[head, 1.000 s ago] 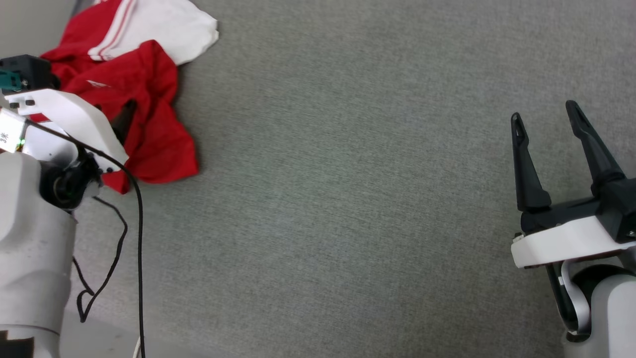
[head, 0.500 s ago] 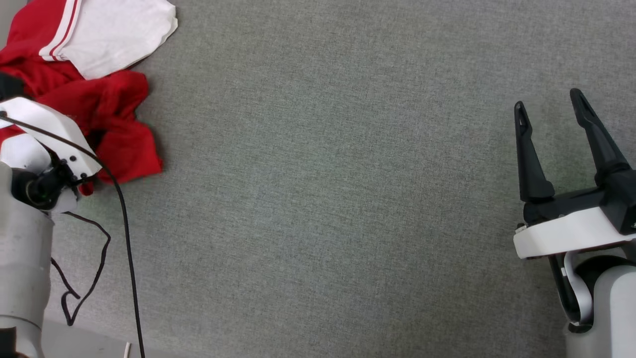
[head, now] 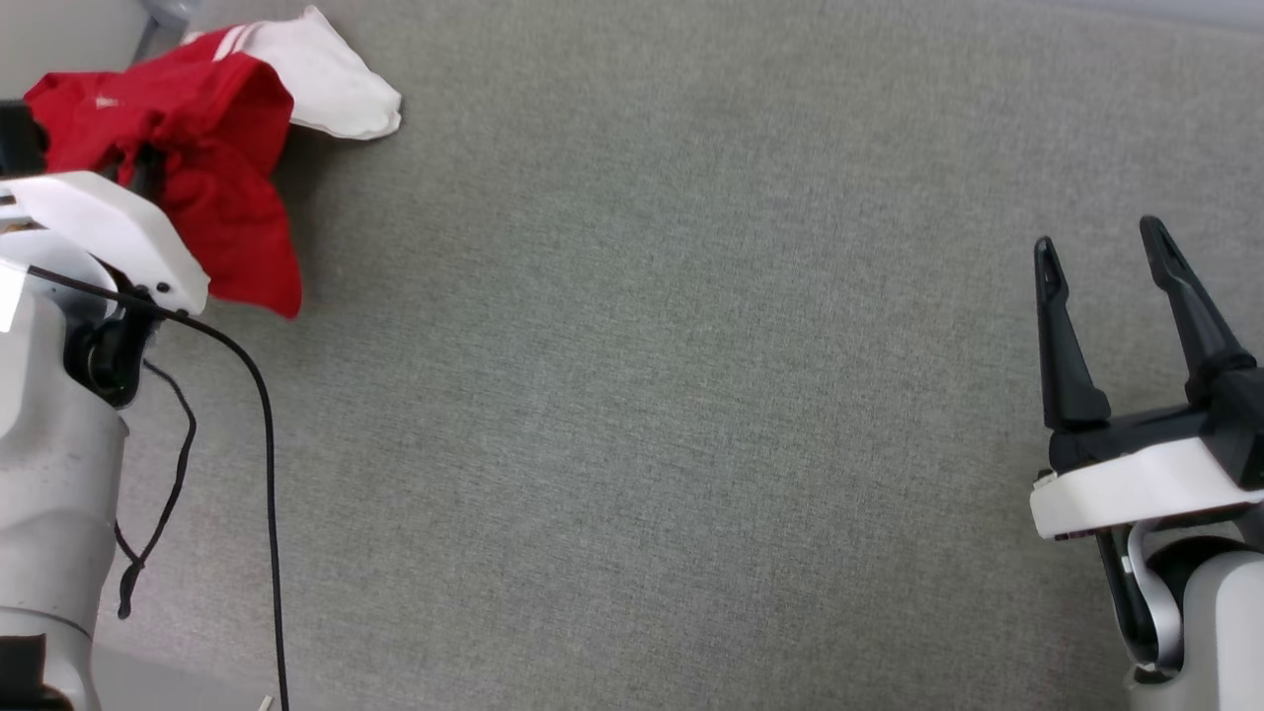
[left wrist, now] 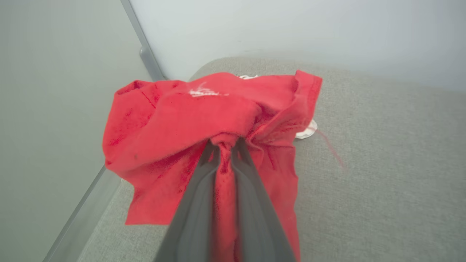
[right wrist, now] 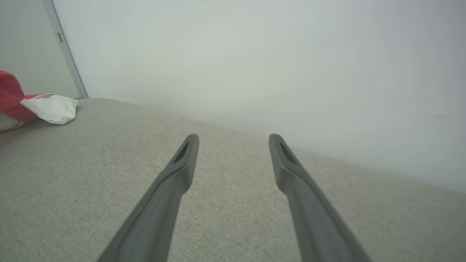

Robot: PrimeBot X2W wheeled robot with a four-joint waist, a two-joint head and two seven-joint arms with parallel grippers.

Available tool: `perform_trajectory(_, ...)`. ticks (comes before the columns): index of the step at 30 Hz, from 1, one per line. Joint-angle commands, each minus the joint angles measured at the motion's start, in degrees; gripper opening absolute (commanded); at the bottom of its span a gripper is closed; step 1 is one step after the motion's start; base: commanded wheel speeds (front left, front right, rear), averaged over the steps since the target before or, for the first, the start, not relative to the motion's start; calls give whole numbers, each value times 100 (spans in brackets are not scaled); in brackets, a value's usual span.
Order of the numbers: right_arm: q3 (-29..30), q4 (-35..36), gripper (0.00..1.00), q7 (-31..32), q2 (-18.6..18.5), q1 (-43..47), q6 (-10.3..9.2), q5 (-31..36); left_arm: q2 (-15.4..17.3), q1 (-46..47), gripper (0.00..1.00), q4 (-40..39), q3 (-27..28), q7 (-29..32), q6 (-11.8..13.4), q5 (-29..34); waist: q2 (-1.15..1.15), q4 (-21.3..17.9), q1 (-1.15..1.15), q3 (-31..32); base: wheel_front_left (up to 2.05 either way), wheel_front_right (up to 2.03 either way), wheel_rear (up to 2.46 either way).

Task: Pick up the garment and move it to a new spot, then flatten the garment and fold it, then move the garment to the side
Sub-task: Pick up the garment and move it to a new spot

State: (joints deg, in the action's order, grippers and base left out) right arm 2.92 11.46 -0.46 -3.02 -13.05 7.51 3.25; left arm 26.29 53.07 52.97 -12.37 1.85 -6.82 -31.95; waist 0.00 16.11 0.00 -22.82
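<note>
Pinching a bunched fold, the left gripper (left wrist: 225, 145) has its jaws closed on the red jersey (left wrist: 164, 120) at the grey surface's (head: 642, 395) far left corner. The right gripper (head: 1096, 237) stands with jaws apart. The pick-up looks in hand; next comes carrying the jersey toward the middle

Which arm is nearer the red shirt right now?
Left. The left fingers are shut on a bunch of the shirt; the right fingers stand open, far across the grey surface.

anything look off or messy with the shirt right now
The garment is a crumpled bunch, not flat: the left pincer is shut on a pinch of red cloth, its white sleeve lying on the grey surface.
</note>
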Motion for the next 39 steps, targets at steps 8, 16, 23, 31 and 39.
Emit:
perform_trajectory(8,170,-157,100,-117,17,465,-4,-293,-172,-36,0,-438,-176,-1248,137,336,0,-29,0,956,0,0,0)
perform_trajectory(16,358,-249,100,-215,16,838,-4,-619,-411,-471,0,-1373,-259,-1617,423,483,0,-346,0,1546,0,0,0)
perform_trajectory(23,445,-276,100,-237,16,1114,-3,-750,-687,-1069,0,-2518,-445,-1614,627,535,0,-782,0,1893,0,0,0)
perform_trajectory(31,417,-307,100,-155,16,1346,-3,-835,-1239,-1876,0,-3762,-988,-1275,735,467,0,-1464,0,2180,0,0,0)
perform_trajectory(39,428,-271,100,-133,16,1354,-3,-887,-1860,-2275,0,-4235,-1992,-795,364,402,0,-2053,0,2007,0,0,0)
